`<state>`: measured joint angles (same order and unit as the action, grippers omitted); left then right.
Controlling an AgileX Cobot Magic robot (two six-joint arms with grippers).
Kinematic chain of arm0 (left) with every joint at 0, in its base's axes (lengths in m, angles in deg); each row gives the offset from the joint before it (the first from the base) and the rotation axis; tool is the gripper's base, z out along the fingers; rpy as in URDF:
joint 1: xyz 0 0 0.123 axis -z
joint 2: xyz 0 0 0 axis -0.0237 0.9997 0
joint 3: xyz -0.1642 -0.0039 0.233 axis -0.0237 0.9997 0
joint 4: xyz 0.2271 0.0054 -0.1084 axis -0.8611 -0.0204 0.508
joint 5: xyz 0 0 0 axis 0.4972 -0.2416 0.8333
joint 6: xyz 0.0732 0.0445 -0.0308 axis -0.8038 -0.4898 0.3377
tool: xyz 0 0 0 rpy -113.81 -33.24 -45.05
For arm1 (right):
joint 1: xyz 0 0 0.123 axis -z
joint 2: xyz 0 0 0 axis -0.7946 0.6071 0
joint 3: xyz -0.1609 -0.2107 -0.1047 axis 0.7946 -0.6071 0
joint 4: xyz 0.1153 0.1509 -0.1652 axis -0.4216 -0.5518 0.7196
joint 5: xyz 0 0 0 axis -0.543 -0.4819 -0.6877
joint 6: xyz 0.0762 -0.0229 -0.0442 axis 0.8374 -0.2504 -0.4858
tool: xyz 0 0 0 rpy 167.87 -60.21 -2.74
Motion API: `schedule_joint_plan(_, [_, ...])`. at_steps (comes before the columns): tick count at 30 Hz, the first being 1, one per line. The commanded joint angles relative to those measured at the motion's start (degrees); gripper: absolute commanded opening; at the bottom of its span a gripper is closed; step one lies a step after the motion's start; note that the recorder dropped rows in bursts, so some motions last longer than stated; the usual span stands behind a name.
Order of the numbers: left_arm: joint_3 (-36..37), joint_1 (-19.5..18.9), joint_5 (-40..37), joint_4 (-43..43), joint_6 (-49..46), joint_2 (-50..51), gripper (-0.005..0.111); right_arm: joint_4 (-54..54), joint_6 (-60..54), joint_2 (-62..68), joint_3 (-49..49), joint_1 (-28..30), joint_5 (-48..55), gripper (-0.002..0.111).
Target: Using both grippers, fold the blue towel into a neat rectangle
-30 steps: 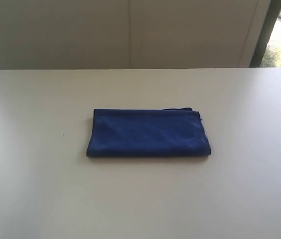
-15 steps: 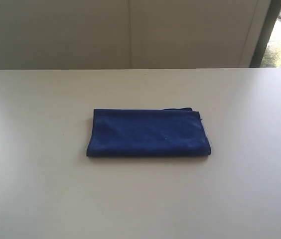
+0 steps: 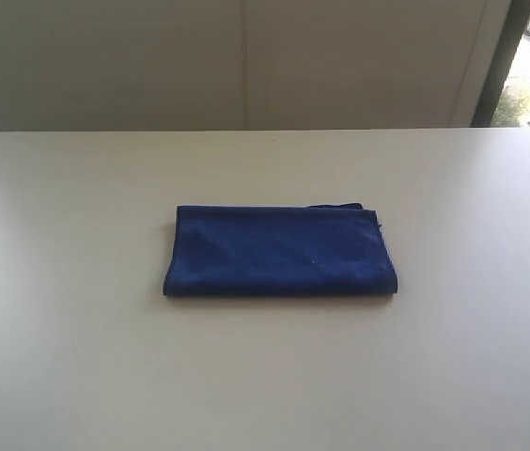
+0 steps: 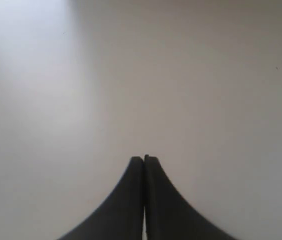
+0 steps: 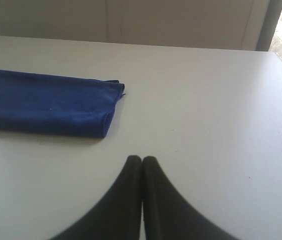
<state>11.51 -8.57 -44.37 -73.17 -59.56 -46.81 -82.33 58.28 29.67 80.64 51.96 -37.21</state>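
nothing on the worktop differs from a second ago: the blue towel [image 3: 279, 252] lies in the same spot, folded into a long rectangle near the middle of the worktop [image 3: 77, 188], its long sides running left to right. the right pincer matches the earlier pose too, but the left one has come down and turned. the left pincer [image 4: 144, 159] has its tips pressed together over bare worktop, holding nothing. the right pincer [image 5: 142, 159] is likewise closed and empty, well apart from the towel's right end.

neither arm shows in the exterior view, and in the wrist views only the black finger ends are seen, the rest cut off by the frame. the right wrist view cuts off the towel's left part. an under layer peeks out at the far right corner, where a small thread [image 3: 379, 224] sticks out; how many layers lie beneath is hard to tell.

the worktop is plain, pale and matt. behind it stands a light wall [image 3: 152, 56] with a thin vertical seam, and at the far right a dark window frame [image 3: 500, 61] with blurred daylight outside.
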Motion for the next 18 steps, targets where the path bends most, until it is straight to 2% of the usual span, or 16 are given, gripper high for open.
schedule_joint_plan(1, [0.0,-0.3,-0.5,0.3,-2.6,-0.2,0.0,-0.2,0.1,-0.3,-0.3,-0.4,-0.4,0.0])
schedule_joint_plan(9, [0.0,-0.2,-0.5,0.4,3.0,-0.2,0.0,-0.2,0.1,-0.3,-0.3,-0.4,-0.4,0.0])
schedule_joint_plan(18, [0.0,1.0,-0.5,0.4,1.2,-0.2,0.0,-0.2,0.1,-0.3,-0.3,-0.4,-0.4,0.0])
